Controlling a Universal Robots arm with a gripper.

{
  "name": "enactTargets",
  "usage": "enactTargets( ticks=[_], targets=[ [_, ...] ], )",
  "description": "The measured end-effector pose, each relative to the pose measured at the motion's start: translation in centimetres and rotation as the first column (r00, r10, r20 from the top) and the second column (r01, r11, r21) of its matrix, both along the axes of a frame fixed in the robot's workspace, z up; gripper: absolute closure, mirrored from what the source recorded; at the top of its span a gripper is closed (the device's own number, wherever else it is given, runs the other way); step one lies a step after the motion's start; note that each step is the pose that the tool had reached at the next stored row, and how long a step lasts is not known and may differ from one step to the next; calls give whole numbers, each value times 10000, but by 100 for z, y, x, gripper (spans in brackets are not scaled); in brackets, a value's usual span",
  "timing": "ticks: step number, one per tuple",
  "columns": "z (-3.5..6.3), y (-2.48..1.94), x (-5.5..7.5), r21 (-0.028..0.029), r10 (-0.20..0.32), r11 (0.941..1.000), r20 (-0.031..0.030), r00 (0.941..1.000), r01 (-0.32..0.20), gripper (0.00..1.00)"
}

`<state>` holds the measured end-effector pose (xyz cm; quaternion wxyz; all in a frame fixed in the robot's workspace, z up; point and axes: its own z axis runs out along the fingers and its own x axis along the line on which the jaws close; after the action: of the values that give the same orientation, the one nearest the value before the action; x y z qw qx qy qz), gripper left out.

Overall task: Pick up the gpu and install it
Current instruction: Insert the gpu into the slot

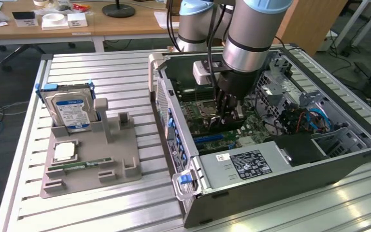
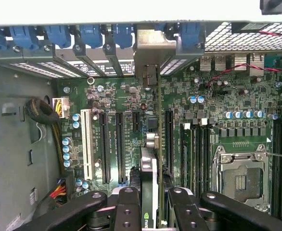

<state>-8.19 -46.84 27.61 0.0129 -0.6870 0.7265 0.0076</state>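
Gripper point(image 2: 149, 202) fingers are clamped on the gpu point(image 2: 153, 144), held edge-on over the motherboard point(image 2: 218, 101) inside the open PC case point(image 1: 282, 179). Its bracket end sits up against the case's rear slot openings point(image 2: 146, 45). Looks like the card edge lines up with a long black slot point(image 2: 169, 139), though I can't tell if it's seated. I'd keep it dead vertical and push straight down, no rocking.

The gpu point(image 2: 153, 159) is seen edge-on, its lower end hidden between the jaws
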Motion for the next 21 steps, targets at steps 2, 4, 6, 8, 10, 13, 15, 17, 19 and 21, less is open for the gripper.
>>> enactTargets(
  ticks=[2, 4, 6, 8, 10, 13, 15, 17, 19, 21],
  targets=[
    [0, 0, 0, 0, -1, 10000, 0, 10000, 1, 73],
    [0, 0, -1, 0, -1, 10000, 0, 10000, 1, 73],
    [-4, 1, -19, 0, -3, 10000, 1, 10000, 3, 73],
    [-6, 4, -25, 0, 0, 10000, 1, 10000, 0, 73],
    [-18, 5, -25, 3, 1, 10000, 1, 10000, -1, 73],
    [-62, 7, -26, 0, 0, 10000, 0, 10000, 0, 73],
    [-91, 8, -26, 0, -1, 10000, 0, 10000, 1, 73],
    [-120, 12, -26, 0, -1, 10000, 0, 10000, 1, 73],
    [-131, 17, -26, 0, -1, 10000, 0, 10000, 1, 73],
    [-134, 17, -26, -2, 3, 10000, 0, 10000, -3, 73]
  ],
)
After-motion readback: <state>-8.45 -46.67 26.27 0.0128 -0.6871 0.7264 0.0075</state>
